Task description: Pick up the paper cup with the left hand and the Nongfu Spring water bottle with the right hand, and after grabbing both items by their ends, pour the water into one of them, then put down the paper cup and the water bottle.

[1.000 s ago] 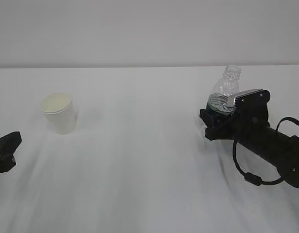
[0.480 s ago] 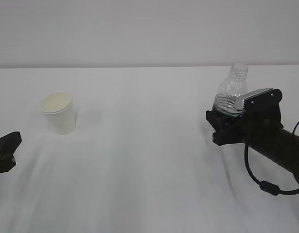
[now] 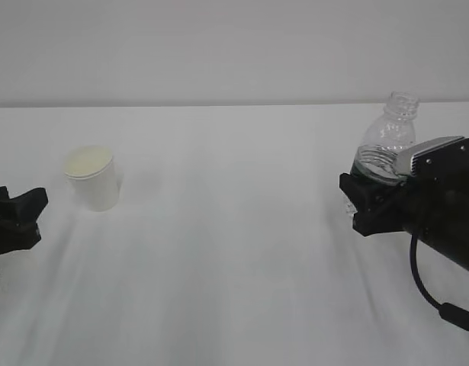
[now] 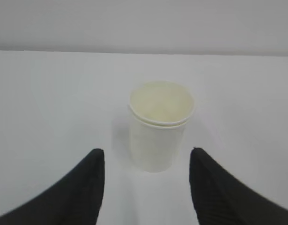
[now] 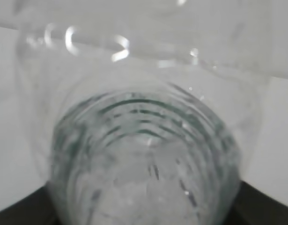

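The white paper cup (image 3: pixel 93 179) stands upright on the table at the left; in the left wrist view the paper cup (image 4: pixel 160 126) sits just beyond the black fingertips (image 4: pixel 94 164). My left gripper (image 3: pixel 28 219) is open, low over the table and a short way short of the cup, not touching it. The clear ribbed Nongfu Spring water bottle (image 3: pixel 385 141), uncapped, leans slightly and fills the right wrist view (image 5: pixel 144 154). My right gripper (image 3: pixel 387 179) is shut on its lower body, hiding its base. Water inside cannot be made out clearly.
A white table (image 3: pixel 234 252) runs to a pale wall at the back. A black cable (image 3: pixel 432 297) hangs from the right arm near the front right. Nothing else stands between the cup and the bottle.
My right gripper has carried the bottle to the right and a little up. My left gripper has edged forward towards the cup, jaws unchanged.
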`<action>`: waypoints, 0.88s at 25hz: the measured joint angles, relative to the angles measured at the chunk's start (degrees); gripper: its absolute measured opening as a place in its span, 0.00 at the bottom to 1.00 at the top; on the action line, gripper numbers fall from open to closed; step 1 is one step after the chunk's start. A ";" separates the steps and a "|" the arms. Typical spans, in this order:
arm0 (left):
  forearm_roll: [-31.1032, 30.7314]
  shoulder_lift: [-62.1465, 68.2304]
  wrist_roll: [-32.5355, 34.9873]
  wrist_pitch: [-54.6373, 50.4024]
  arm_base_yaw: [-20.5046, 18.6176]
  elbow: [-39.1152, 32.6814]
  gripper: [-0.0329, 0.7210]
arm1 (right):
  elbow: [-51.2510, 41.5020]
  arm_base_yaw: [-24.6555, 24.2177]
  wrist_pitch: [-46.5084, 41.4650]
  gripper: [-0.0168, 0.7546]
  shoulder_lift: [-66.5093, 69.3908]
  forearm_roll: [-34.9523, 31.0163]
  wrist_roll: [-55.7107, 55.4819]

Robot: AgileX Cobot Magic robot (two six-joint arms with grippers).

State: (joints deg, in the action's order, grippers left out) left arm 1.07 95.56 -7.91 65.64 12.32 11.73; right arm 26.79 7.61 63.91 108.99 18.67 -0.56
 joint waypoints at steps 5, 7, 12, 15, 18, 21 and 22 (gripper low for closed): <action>-2.65 5.89 0.98 0.00 0.00 2.64 0.74 | -2.77 0.00 0.00 0.58 -3.06 -0.50 0.09; -2.90 8.58 1.10 0.00 0.00 4.18 0.83 | -3.82 0.00 0.00 0.58 -4.15 -0.58 0.09; -0.71 14.49 1.20 0.00 0.00 6.50 0.87 | -5.44 0.00 0.00 0.58 -6.67 -0.83 0.09; -0.63 15.08 0.72 0.00 0.00 6.61 0.81 | -6.22 0.00 0.00 0.58 -7.41 -1.05 0.21; -0.63 15.08 0.48 0.00 0.00 7.03 0.77 | -6.80 0.00 0.00 0.58 -7.52 -1.05 0.56; -2.42 15.21 0.37 0.00 0.00 8.38 0.78 | -7.18 0.00 0.00 0.58 -7.52 -1.05 0.56; -3.70 15.35 0.37 0.00 0.00 8.99 0.80 | -7.18 0.00 0.00 0.58 -7.52 -1.05 0.56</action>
State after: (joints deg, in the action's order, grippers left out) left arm -2.63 110.91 -7.54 65.64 12.32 20.71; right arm 19.61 7.61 63.91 101.47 17.62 0.00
